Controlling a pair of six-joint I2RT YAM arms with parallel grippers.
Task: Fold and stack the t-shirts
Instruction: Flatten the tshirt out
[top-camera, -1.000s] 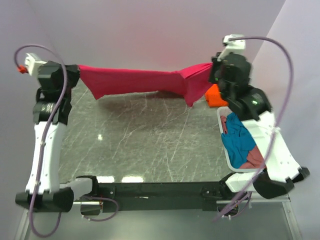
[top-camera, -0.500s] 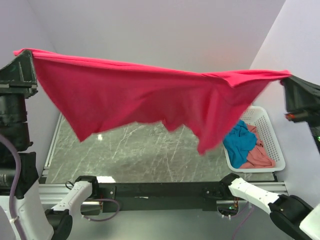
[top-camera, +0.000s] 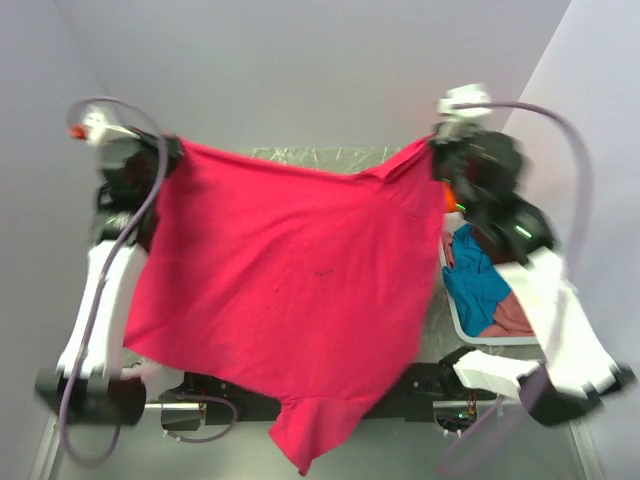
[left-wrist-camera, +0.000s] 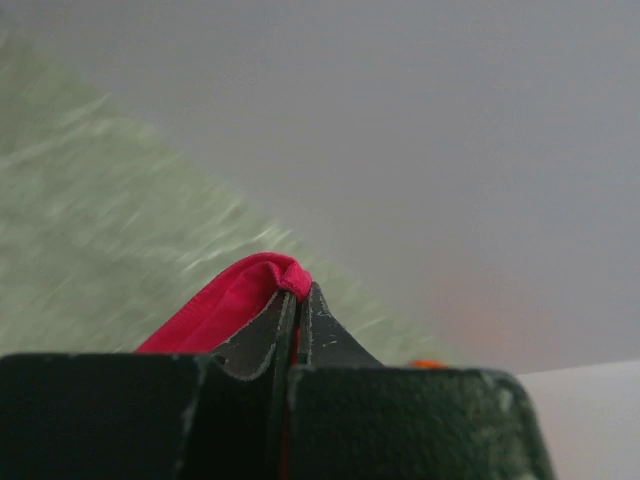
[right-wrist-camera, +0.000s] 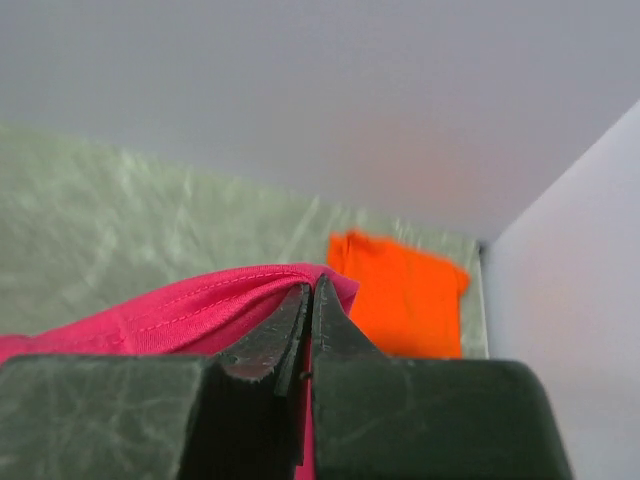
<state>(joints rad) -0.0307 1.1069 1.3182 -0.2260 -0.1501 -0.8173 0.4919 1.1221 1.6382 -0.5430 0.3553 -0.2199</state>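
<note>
The large t-shirt (top-camera: 290, 300) hangs spread over the table (top-camera: 300, 155), its far corners pinched by the left gripper (left-wrist-camera: 297, 300) and the right gripper (right-wrist-camera: 310, 295). The basket (top-camera: 500, 341) sits at the table's right edge with crumpled t-shirts (top-camera: 478, 285) in it. A folded t-shirt (right-wrist-camera: 400, 290) lies behind it.

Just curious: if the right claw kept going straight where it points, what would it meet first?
Past the crimson shirt it pinches, the right claw aims toward the far side, but depth is unclear, so I can't tell what it would meet first.

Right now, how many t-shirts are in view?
4. Crimson shirt spread between left gripper and right gripper; orange shirt lying on the table, far right; teal shirt and pink shirt bunched in the basket. Others may be hidden beneath.
</note>
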